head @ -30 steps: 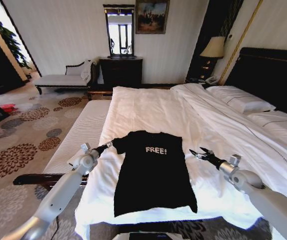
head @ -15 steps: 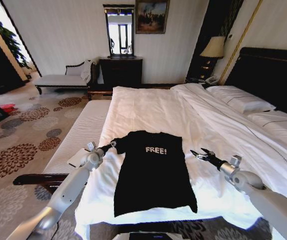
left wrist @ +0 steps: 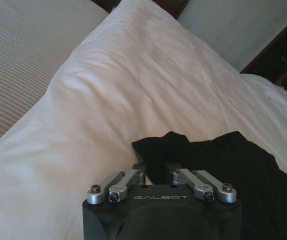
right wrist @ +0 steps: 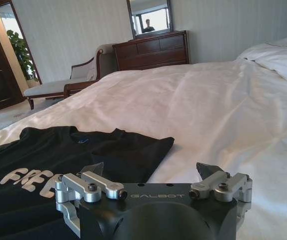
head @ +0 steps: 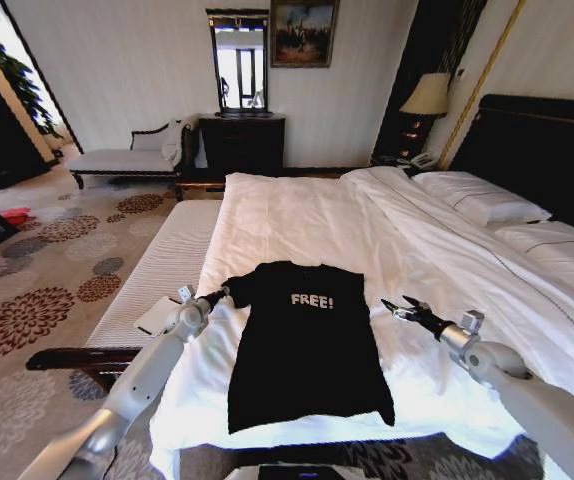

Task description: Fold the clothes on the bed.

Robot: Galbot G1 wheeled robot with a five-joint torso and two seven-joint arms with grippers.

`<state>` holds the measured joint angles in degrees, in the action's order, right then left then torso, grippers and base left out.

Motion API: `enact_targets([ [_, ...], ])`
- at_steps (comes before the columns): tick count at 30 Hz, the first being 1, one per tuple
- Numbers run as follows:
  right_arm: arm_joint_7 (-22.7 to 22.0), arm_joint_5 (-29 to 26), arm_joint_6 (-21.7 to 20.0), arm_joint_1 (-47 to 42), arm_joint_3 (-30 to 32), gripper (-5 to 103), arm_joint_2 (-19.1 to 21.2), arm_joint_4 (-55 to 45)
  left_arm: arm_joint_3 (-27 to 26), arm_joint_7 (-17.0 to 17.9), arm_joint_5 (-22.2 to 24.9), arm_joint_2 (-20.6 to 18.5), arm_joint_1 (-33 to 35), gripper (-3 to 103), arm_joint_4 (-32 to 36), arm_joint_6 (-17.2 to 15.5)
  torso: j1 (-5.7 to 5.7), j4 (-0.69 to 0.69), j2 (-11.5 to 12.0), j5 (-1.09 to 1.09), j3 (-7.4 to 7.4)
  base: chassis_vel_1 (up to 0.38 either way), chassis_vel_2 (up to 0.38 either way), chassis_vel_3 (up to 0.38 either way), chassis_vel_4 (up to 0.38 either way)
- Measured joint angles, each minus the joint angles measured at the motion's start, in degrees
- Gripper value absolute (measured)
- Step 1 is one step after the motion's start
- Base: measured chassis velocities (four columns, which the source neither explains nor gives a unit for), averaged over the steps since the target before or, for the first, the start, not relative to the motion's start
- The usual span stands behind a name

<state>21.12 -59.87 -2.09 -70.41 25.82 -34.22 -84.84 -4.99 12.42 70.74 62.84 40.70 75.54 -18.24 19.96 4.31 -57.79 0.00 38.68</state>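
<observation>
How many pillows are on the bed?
2: one white pillow near the dark headboard, another white pillow beside it, closer to the robot. More may hide beneath the duvet.

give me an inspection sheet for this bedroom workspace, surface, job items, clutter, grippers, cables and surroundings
Surface: bed with a white sheet, lightly creased; pillows at the headboard side.
Job's things: black T-shirt lying flat and unfolded, FREE! lettering up.
Clutter: none seen on the bench beside the bed.
Grippers: left gripper at the shirt's left sleeve, fingers closed in on the sleeve edge; right gripper open, over bare sheet beside the right sleeve, not touching the shirt.
Cables: nothing seen.
Surroundings: patterned carpet, chaise, dresser with mirror, lamp.
</observation>
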Motion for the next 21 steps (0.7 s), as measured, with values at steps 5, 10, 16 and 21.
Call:
enact_targets([
  [5, 0.01, -0.15, 0.03, -0.1, 0.1, 100, 0.09, 0.11, -0.13, 0.05, -0.09, 0.04, 0.44, 3, 0.29, -0.07, 0.0, 0.0, 0.0, 0.0, 0.0, 0.0, 0.0, 0.0, 0.0],
  [10, 0.01, -0.46, 0.04, -0.16, 0.26, 100, 0.12, 0.16, -0.35, 0.19, -0.15, 0.04, 0.58, 0, 0.2, -0.08, 0.0, 0.0, 0.0, 0.0, 0.0, 0.0, 0.0, 0.0, 0.0],
  [16, 0.01, -0.47, 0.06, -0.24, 0.27, 100, 0.02, 0.13, -0.9, 0.96, -0.26, -0.22, 0.95, 0, 1.12, 0.0, 0.0, 0.01, 0.0, -0.01, 0.0, 0.0, 0.0, 0.0, 0.0],
  [21, 0.01, -0.49, 0.09, -0.13, 0.27, 100, -0.23, -0.19, -1.38, 1.42, -0.2, -1.36, 1.58, 0, 4.19, 0.08, 0.0, 0.0, 0.0, 0.0, 0.0, 0.0, 0.0, 0.0, 0.0],
])
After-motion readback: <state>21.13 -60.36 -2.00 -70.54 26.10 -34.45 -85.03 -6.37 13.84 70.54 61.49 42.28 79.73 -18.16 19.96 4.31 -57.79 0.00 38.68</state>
